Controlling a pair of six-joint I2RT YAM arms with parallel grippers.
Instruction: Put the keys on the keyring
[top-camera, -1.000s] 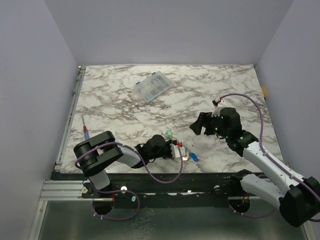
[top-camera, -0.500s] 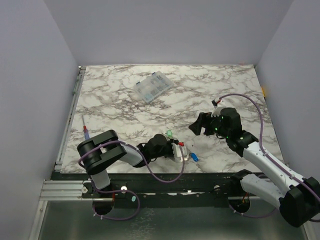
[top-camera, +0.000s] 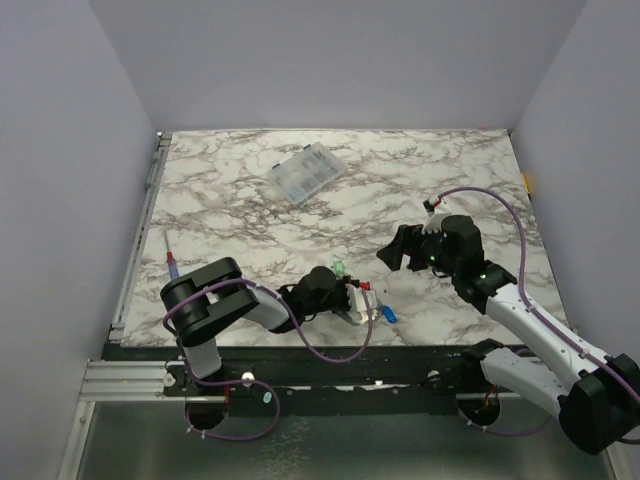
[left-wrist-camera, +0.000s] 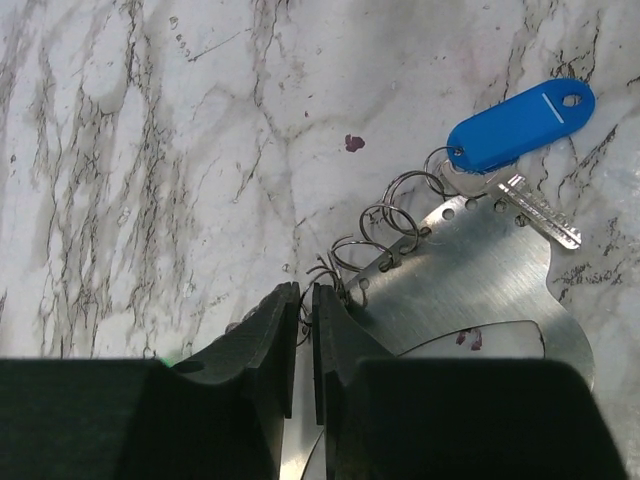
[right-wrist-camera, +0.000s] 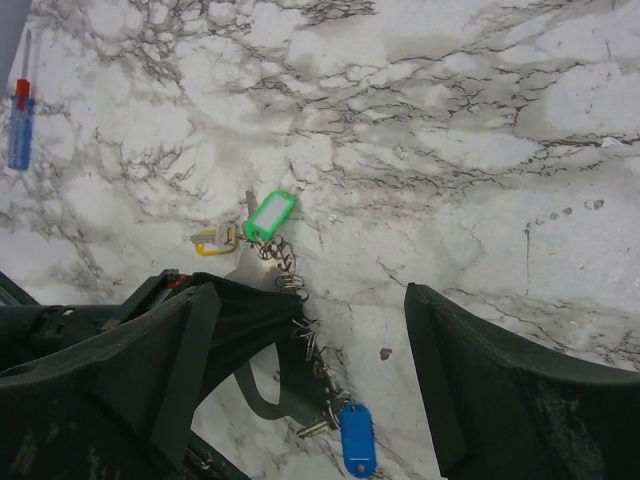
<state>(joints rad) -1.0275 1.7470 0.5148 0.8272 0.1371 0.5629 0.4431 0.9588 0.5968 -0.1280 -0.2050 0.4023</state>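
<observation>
**Left jaws narrow at the keyring**

Since a second ago the left gripper (left-wrist-camera: 305, 292) has narrowed to a slit against the flat silver metal keyring (left-wrist-camera: 470, 270), at the marble table's (top-camera: 420, 170) 6 o'clock edge. Whether it pinches anything cannot be told. A blue-tagged key (left-wrist-camera: 520, 125) lies at the keyring's 4 o'clock. The right gripper (right-wrist-camera: 312, 300) hangs spread wide and empty to the right of a green-tagged key (right-wrist-camera: 270, 215).

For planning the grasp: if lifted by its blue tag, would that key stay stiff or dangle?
Probably dangle: the key joins the blue tag only through a thin wire ring. Likely light: the tag looks plastic.
</observation>
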